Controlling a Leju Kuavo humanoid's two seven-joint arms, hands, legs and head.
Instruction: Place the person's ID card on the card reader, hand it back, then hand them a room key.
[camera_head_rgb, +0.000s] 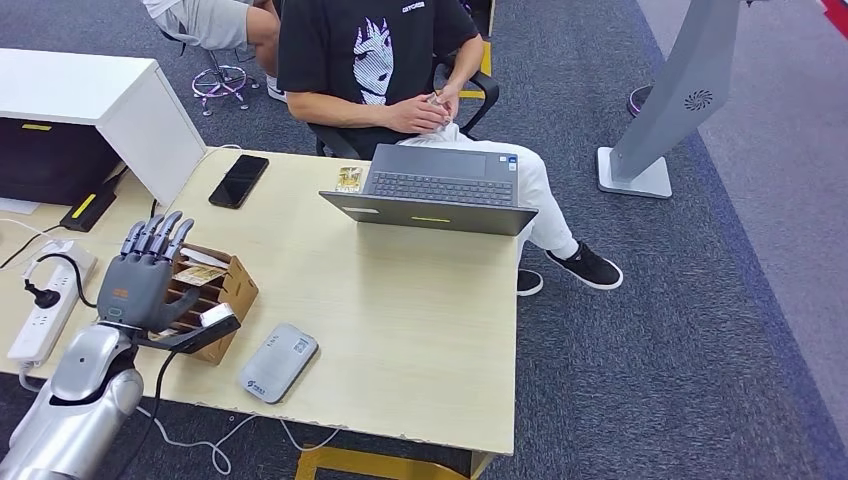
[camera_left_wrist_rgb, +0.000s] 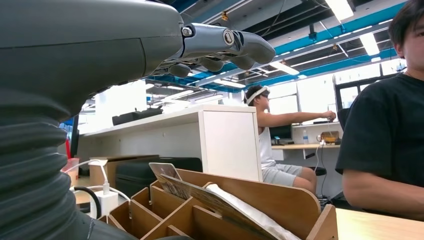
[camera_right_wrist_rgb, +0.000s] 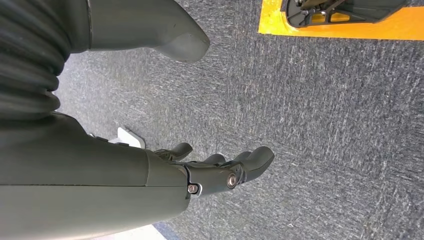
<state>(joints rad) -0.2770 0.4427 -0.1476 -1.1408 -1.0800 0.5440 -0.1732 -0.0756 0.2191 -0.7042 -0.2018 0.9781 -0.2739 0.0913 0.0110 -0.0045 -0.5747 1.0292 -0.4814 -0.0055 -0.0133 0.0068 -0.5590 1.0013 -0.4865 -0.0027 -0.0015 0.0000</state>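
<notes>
My left hand (camera_head_rgb: 150, 272) hovers over a wooden card organizer (camera_head_rgb: 222, 292) at the table's left front, its fingers stretched out and spread, holding nothing. From the left wrist view the organizer (camera_left_wrist_rgb: 280, 200) has cards (camera_left_wrist_rgb: 167, 175) standing in its slots. A grey card reader (camera_head_rgb: 279, 362) lies flat just right of the organizer. A small gold-toned card (camera_head_rgb: 349, 179) lies on the table beside the laptop's left corner. The seated person (camera_head_rgb: 365, 60) in a black shirt fiddles with something small in both hands (camera_head_rgb: 432, 108). My right hand (camera_right_wrist_rgb: 215, 170) hangs above the carpet, empty, fingers loosely bent and thumb apart.
An open grey laptop (camera_head_rgb: 435, 190) stands at the table's far edge before the person. A black phone (camera_head_rgb: 238, 181) lies far left of it. A white power strip (camera_head_rgb: 45, 300) with cables and a white cabinet (camera_head_rgb: 90, 100) are at the left. Another person (camera_left_wrist_rgb: 270, 145) sits behind.
</notes>
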